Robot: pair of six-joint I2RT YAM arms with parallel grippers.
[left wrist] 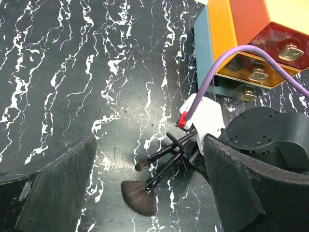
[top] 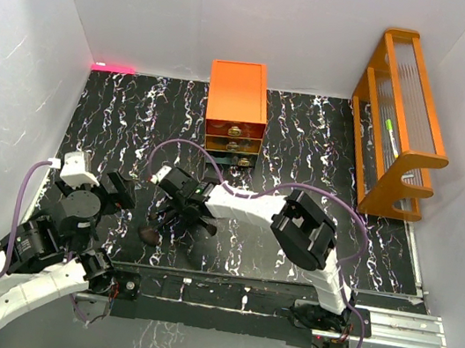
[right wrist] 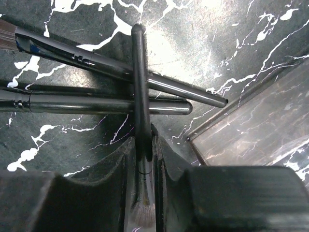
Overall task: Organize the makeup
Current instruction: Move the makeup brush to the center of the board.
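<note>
Several long black makeup brushes lie crossed on the black marbled mat in front of the drawer chest. My right gripper is down among them. In the right wrist view the right gripper is shut on one black brush, whose brown bristles sit between the fingers. That brush crosses over two other brush handles. My left gripper is open and empty just left of the pile. In the left wrist view the left gripper looks down on a brown fan brush and a small round brush.
The orange drawer chest stands behind the brushes and shows in the left wrist view. The orange wooden rack stands at the far right. A small pink thing lies at the mat's back left edge. White walls enclose the mat.
</note>
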